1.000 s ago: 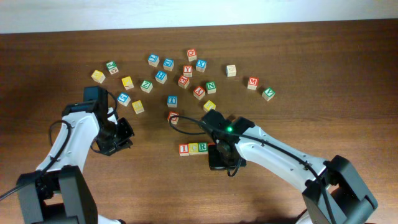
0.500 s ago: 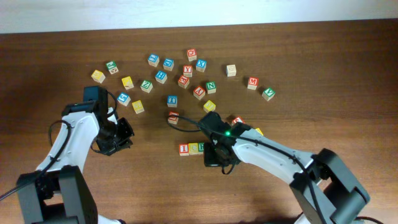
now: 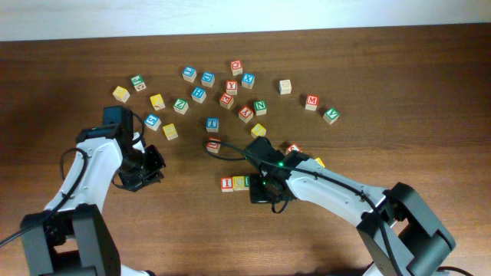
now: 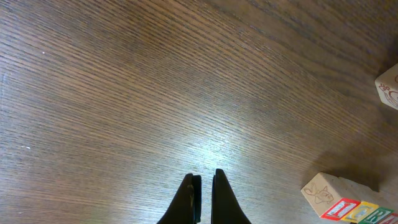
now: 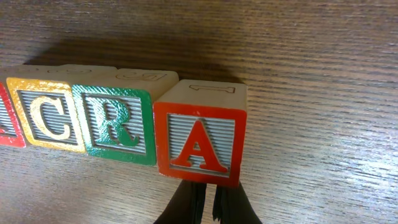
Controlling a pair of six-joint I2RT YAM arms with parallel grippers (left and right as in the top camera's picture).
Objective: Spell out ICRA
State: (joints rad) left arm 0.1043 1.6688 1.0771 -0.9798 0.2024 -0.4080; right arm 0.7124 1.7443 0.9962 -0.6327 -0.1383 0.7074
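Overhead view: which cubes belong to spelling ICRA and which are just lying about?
Job: red I cube; yellow C cube; green R cube; red A cube, side by side; right gripper, shut, at the A.
Lying about: red M cube; green N cube; red Y cube; other scattered cubes; left gripper, shut, holding nothing.
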